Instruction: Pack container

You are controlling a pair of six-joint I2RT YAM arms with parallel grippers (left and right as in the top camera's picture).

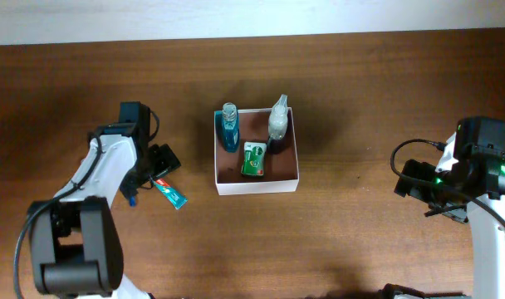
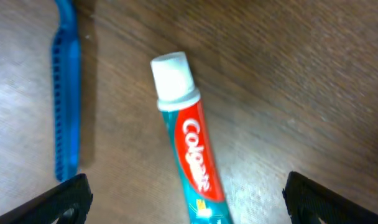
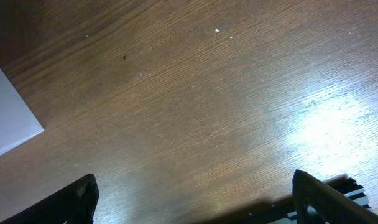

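Three items sit inside your square, shallow container (image 1: 257, 187), the one with thin white walls and a reddish-brown floor. It rests at the middle of the dark brown wooden table (image 1: 360, 83), between the two arms. A translucent blue bottle (image 1: 227, 129) occupies its far left corner, and a pale spray bottle (image 1: 278, 122) the far right corner. Both appear to be standing. A flat green packet (image 1: 252, 159) lies on the floor closer to the near wall, with bare floor to its right.

Now look left. Your left claw (image 2: 189, 202) hangs low over a red-and-teal toothpaste tube (image 2: 190, 146) with a white cap, lying flat on the wood well to the left of the container. The jaws are spread wide, one black fingertip (image 2: 68, 198) at each lower corner of the wrist view, and the tube runs down between them. Neither fingertip touches it, and nothing is gripped. The tail end points away from the claw. Just beside the tube, and apart from it, lies a slim blue plastic toothbrush (image 2: 66, 93), roughly parallel to it. From overhead the arm hides most of that brush.

Over on the right, your right claw (image 3: 198, 202) is spread wide too and is empty, hovering above bare wood well clear of the container. Only a white corner of the box shows at the left edge of its wrist view.
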